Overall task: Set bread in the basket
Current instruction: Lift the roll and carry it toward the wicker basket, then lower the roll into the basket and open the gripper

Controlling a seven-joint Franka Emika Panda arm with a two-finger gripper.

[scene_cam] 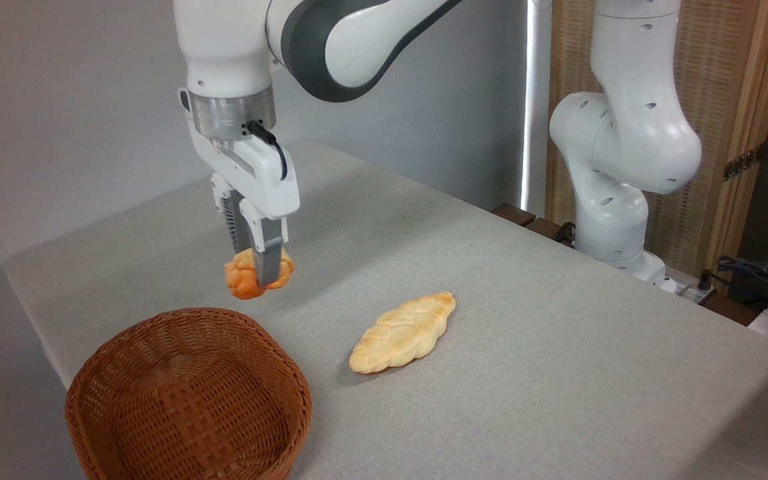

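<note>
Now the gripper (259, 275) is clamped on the bun (257, 275), holding it in the air clear of the table (557, 373), above and just behind the basket's (187, 397) far rim. That basket sits at the table's near left corner. A braided loaf (403, 332) lies mid-table, well apart from the basket.
</note>
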